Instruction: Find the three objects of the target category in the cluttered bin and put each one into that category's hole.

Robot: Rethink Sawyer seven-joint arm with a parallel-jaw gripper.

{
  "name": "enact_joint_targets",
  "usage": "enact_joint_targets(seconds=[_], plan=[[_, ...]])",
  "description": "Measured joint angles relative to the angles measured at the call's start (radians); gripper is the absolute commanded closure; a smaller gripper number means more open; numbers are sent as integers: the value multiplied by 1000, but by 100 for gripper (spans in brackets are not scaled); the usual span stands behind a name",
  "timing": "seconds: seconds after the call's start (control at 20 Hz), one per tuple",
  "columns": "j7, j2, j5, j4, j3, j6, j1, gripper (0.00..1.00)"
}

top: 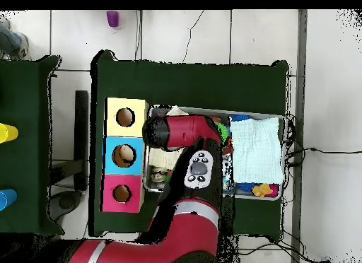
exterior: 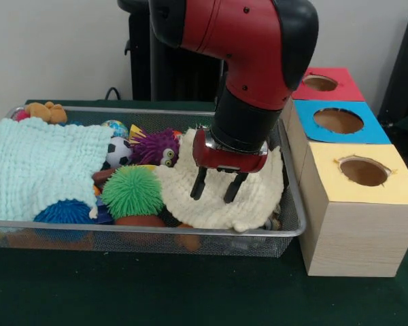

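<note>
Front view: claw [exterior: 217, 188] hangs w/ fingers apart, empty, over cream cloth [exterior: 221, 193] in bin [exterior: 294, 204]. Green spiky ball [exterior: 132, 191] beside it, away from the boxes. Overhead view: arm [top: 185, 136] hides claw; bin beside yellow box [top: 126, 117].

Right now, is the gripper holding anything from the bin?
No: in the front view the gripper hangs open and empty just above the cream cloth in the bin.
</note>
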Motion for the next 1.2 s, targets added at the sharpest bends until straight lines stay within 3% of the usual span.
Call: enact_joint_targets(seconds=[0.35,0.85,1.2], plan=[[0,16,0,35,0,0,-24,0],[0,74,2,23,35,-62,-61,0],[0,71,1,23,50,-63,-80,0]])
